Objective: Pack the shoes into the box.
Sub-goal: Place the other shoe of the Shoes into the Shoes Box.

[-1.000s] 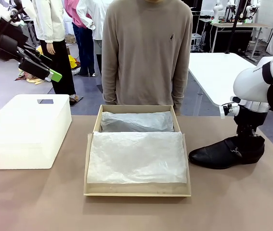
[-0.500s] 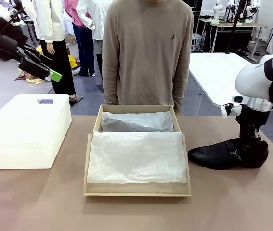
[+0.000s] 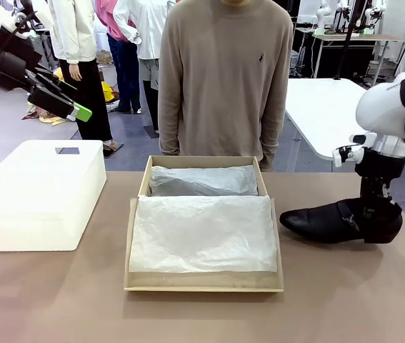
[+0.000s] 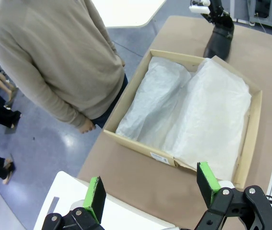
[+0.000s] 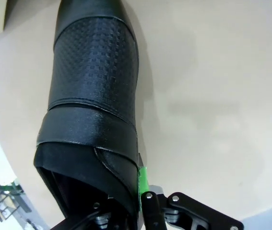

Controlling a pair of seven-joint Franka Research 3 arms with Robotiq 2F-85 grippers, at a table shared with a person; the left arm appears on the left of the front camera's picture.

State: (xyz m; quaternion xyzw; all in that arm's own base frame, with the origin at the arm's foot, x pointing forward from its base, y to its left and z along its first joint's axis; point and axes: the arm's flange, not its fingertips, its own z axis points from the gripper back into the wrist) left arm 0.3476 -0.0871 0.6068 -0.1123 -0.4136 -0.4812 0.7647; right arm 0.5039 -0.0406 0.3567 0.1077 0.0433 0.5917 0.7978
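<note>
Tabletop (image 3: 45, 300): white bin (image 3: 38, 193) left of box (image 3: 202, 284), shoe (image 3: 323, 221) right.

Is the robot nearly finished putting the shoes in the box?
Not yet. Done: the box stands open, lined with paper, no shoe showing inside. In hand: the right gripper is shut on one black shoe beside the box. Still to do: moving it into the box. The left gripper hangs open.

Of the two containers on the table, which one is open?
The brown cardboard box in the middle: its top is open, showing white paper inside. The white bin on the robot's left has its lid on.
</note>
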